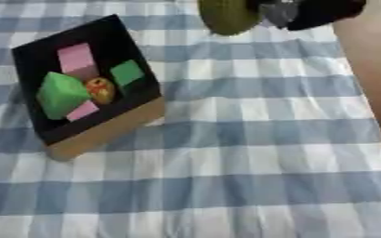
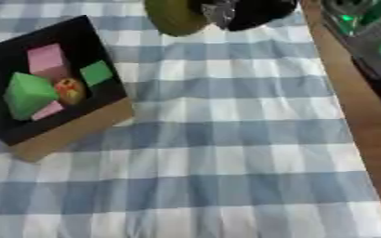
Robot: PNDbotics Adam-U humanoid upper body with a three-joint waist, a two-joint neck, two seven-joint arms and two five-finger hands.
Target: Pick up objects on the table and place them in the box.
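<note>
Five small things lie inside the black-lined cardboard box (image 1: 104, 132), which sits tilted on the left part of the surface (image 1: 251, 153) covered by a blue-and-white checked cloth. Nearest in the box is a small flat pink piece (image 1: 83, 111), touching the lower edge of a large light-green block (image 1: 61, 94). Just right of that block is a small round orange-and-yellow thing (image 1: 101, 89), too blurred to make out further. Beyond it stands a small darker green cube (image 1: 127, 72), and farther back to the left a pink cube (image 1: 76, 59). The near half of the cloth lies bare of objects.

At the far edge, top centre, the robot's black right hand (image 1: 316, 13) comes in from the upper right. A rounded olive-green object (image 1: 225, 16) sits directly against the hand's left side, above the cloth and well apart from the box. Whether the fingers curl round it cannot be told, as the hand shows only as a dark blurred mass.
</note>
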